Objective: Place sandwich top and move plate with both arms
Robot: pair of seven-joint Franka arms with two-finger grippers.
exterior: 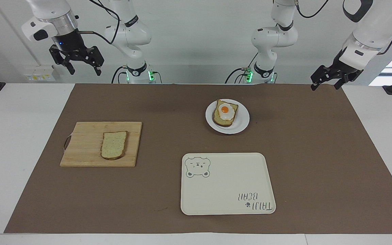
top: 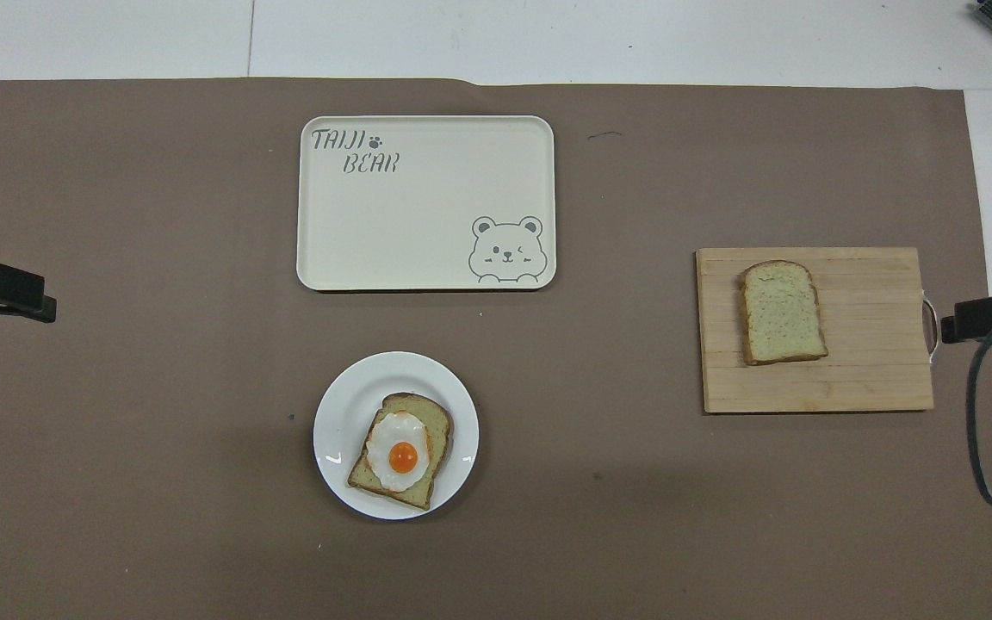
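The sandwich top (exterior: 114, 145) (top: 782, 312), a bare slice of speckled bread, lies flat on a wooden cutting board (exterior: 83, 143) (top: 866, 379) toward the right arm's end of the table. The white plate (exterior: 242, 124) (top: 341, 413) sits nearer the robots, mid-table, and carries a bread slice with a fried egg (exterior: 225, 113) (top: 401, 452). My right gripper (exterior: 84, 71) hangs open and empty, high over the table's edge at its own end. My left gripper (exterior: 324, 87) is open and empty too, raised over the mat's edge at the left arm's end. Both arms wait.
A cream rectangular tray (exterior: 226, 183) (top: 427, 207) with a bear drawing lies farther from the robots than the plate, with nothing on it. A brown mat (exterior: 318, 153) covers most of the white table. A black cable (top: 978, 430) hangs by the right gripper.
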